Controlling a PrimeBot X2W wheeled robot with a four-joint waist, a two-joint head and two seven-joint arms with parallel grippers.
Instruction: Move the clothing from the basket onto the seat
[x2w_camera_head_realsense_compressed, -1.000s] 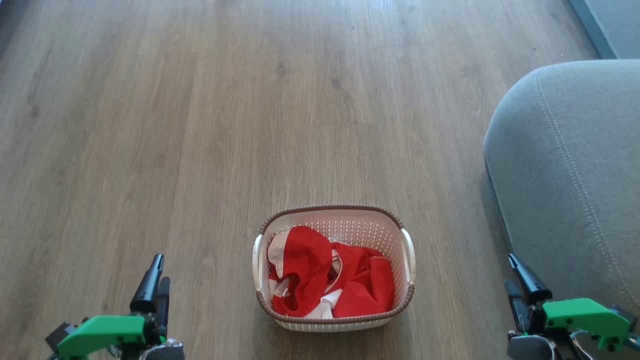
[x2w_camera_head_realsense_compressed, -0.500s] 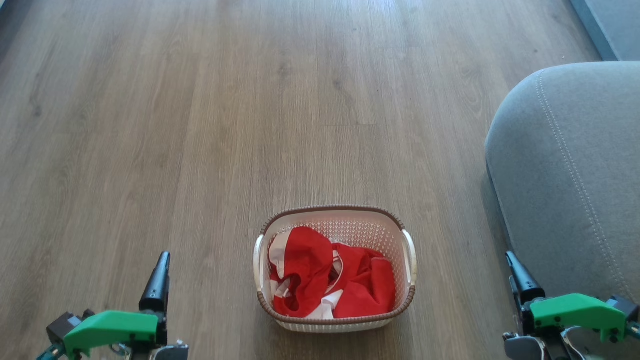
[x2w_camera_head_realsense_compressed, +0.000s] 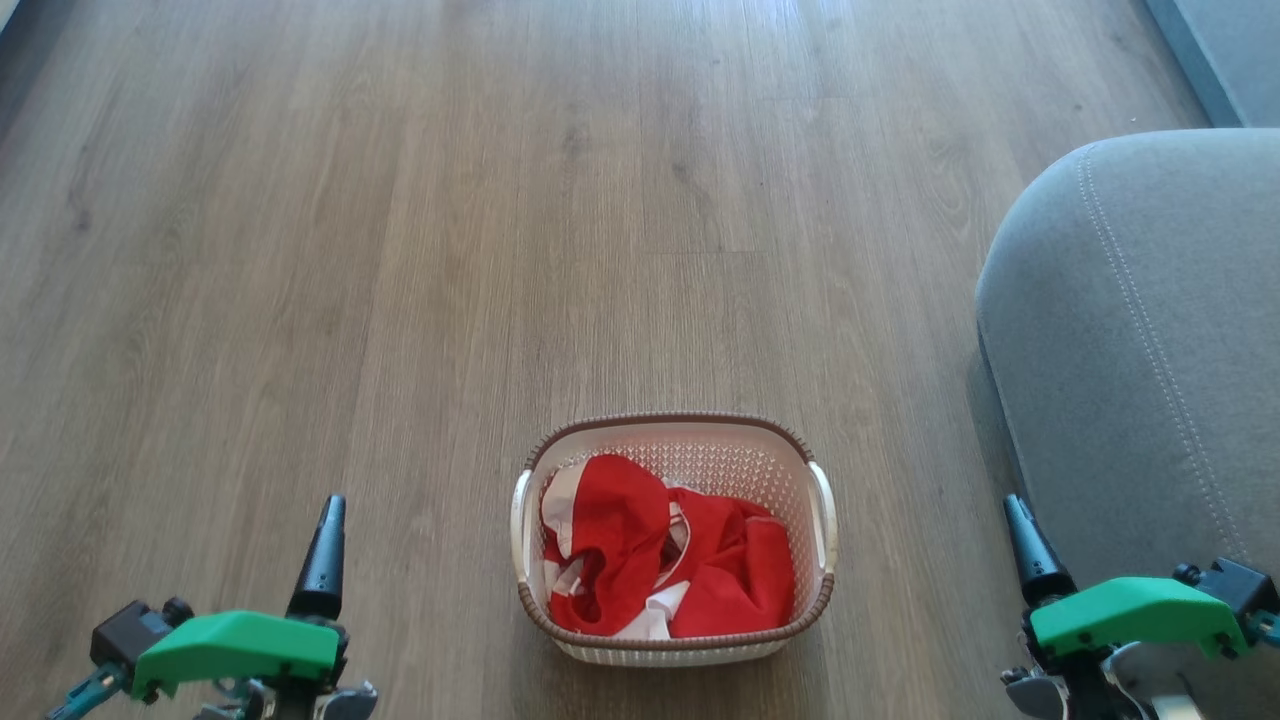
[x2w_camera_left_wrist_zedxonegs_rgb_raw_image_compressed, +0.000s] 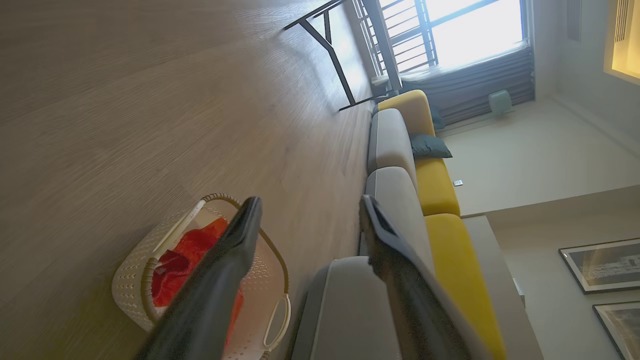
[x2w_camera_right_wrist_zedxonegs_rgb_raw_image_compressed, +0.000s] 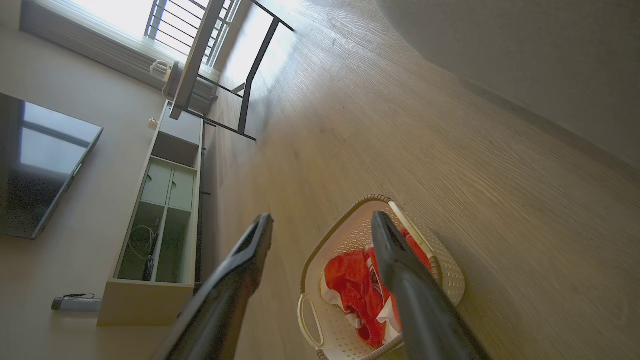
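The cream basket (x2w_camera_head_realsense_compressed: 700, 455) with a brown rim stands on the wood floor, low in the middle of the head view. Crumpled red clothing (x2w_camera_head_realsense_compressed: 650, 565) with white trim lies inside it. The grey seat (x2w_camera_head_realsense_compressed: 1150, 350) with pale stitching rises just right of the basket. My left gripper (x2w_camera_head_realsense_compressed: 331, 503) hovers left of the basket, and my right gripper (x2w_camera_head_realsense_compressed: 1013, 503) hangs between basket and seat. In the left wrist view the left gripper (x2w_camera_left_wrist_zedxonegs_rgb_raw_image_compressed: 310, 200) is open and holds nothing, with basket (x2w_camera_left_wrist_zedxonegs_rgb_raw_image_compressed: 132, 272) and clothing (x2w_camera_left_wrist_zedxonegs_rgb_raw_image_compressed: 185, 252) beyond it. The right gripper (x2w_camera_right_wrist_zedxonegs_rgb_raw_image_compressed: 322, 216) is open too, to the right of the basket (x2w_camera_right_wrist_zedxonegs_rgb_raw_image_compressed: 450, 280).
Bare wood floor (x2w_camera_head_realsense_compressed: 500, 200) stretches ahead and to the left. The grey cushions belong to a long sofa with a yellow backrest (x2w_camera_left_wrist_zedxonegs_rgb_raw_image_compressed: 437, 185). A black-legged table (x2w_camera_right_wrist_zedxonegs_rgb_raw_image_compressed: 240, 75) stands farther off. A low shelf unit (x2w_camera_right_wrist_zedxonegs_rgb_raw_image_compressed: 160, 210) and a dark screen (x2w_camera_right_wrist_zedxonegs_rgb_raw_image_compressed: 35, 165) line the opposite wall.
Both wrists have rolled, so each gripper now shows edge-on as a single finger. The head camera has shifted slightly. Basket and clothing lie as before.
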